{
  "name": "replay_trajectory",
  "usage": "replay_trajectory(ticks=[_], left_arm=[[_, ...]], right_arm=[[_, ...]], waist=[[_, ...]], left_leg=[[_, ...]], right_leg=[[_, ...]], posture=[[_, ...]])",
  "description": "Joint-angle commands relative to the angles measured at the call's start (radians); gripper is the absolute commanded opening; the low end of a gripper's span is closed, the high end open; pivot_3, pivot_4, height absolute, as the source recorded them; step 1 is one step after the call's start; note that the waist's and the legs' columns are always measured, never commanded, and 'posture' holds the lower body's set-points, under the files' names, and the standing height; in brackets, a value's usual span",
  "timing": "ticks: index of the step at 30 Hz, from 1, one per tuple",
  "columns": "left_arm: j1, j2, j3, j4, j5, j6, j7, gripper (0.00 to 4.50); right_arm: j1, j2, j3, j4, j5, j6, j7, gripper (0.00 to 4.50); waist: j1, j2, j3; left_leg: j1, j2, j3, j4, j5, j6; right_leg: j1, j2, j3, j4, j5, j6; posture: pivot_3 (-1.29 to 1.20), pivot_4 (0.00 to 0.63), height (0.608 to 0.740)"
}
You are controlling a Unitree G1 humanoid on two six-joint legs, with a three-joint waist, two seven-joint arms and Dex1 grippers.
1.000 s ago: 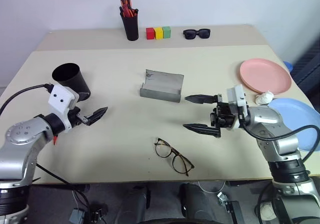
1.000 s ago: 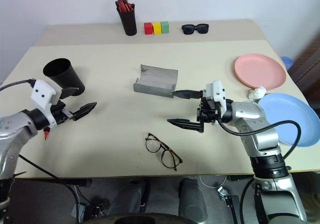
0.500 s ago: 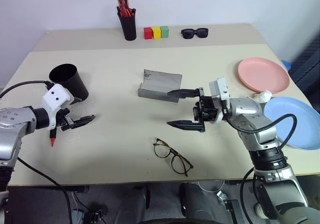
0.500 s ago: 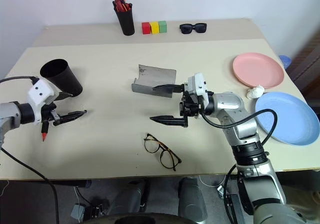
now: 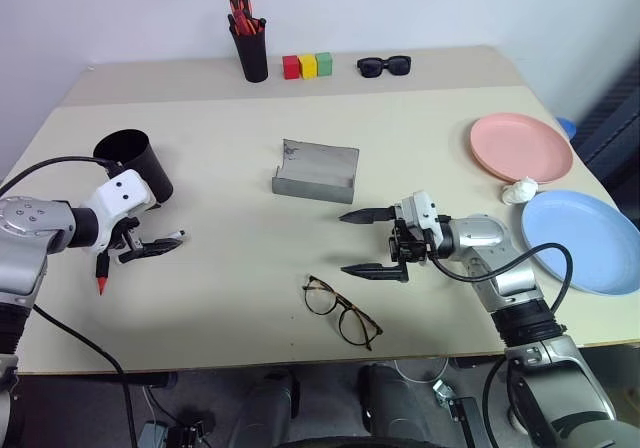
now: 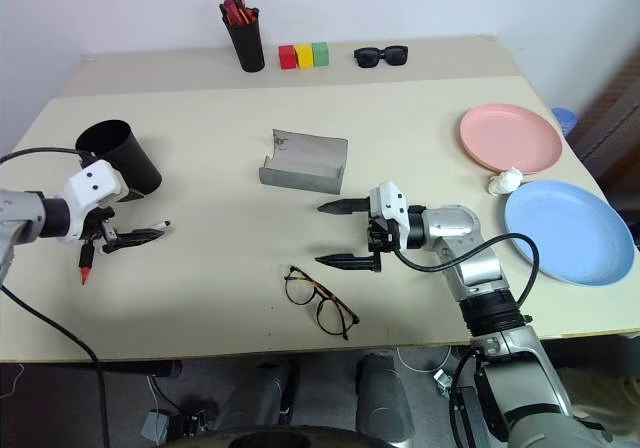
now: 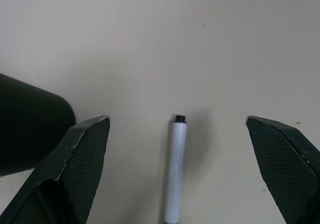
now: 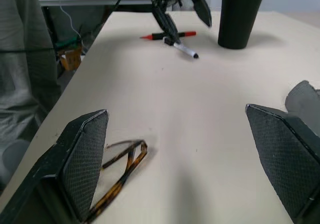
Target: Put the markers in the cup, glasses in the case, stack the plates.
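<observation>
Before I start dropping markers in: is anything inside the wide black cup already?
The cup stands upright with its mouth facing up; the part of its inside that shows is only dark. Its bottom is hidden, so I cannot rule out contents.

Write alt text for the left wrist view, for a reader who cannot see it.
A white marker with a black tip lies on a beige table, centred between the open left hand's two black fingers. The black cup stands beside one finger.

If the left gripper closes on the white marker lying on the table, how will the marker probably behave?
The white marker is a slim round barrel lying flat between the open left gripper, so a one-sided touch would probably roll it away. It looks smooth, perhaps slippery to pinch. Being thin and short, it is likely light and stiff.
</observation>
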Motion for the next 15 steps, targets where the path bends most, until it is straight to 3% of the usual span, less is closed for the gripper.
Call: replay_trajectory(ticks=[1,9,15], left_arm=[[-0.019,0.037,0.006,0.027,0.02,-0.032,-0.032,4.5],[-0.029,0.084,-0.034,0.113,0.065,-0.078,-0.131,4.5],[-0.187,0.044,-0.133,0.311,0.167,-0.163,-0.161,4.5]], right_arm=[[-0.017,0.0,-0.013,0.002,0.004,-0.024,0.012,4.45],[-0.043,0.024,-0.012,0.019,0.01,-0.028,0.013,4.45],[-0.051,0.035,-0.014,0.026,0.011,-0.027,0.013,4.45]], waist=[[0.0,0.0,0.0],[0.001,0.0,0.0],[0.006,-0.001,0.001]], left_leg=[[0.0,0.0,0.0,0.0,0.0,0.0],[0.001,0.0,0.0,0.0,0.0,0.0],[0.001,0.0,0.0,0.001,0.0,0.0]], right_leg=[[0.0,0.0,0.0,0.0,0.0,0.0],[0.0,0.0,0.0,0.0,0.0,0.0],[0.001,0.001,0.0,0.001,0.0,0.0]], posture=[[0.0,0.15,0.74],[0.0,0.15,0.74],[0.0,0.15,0.74]])
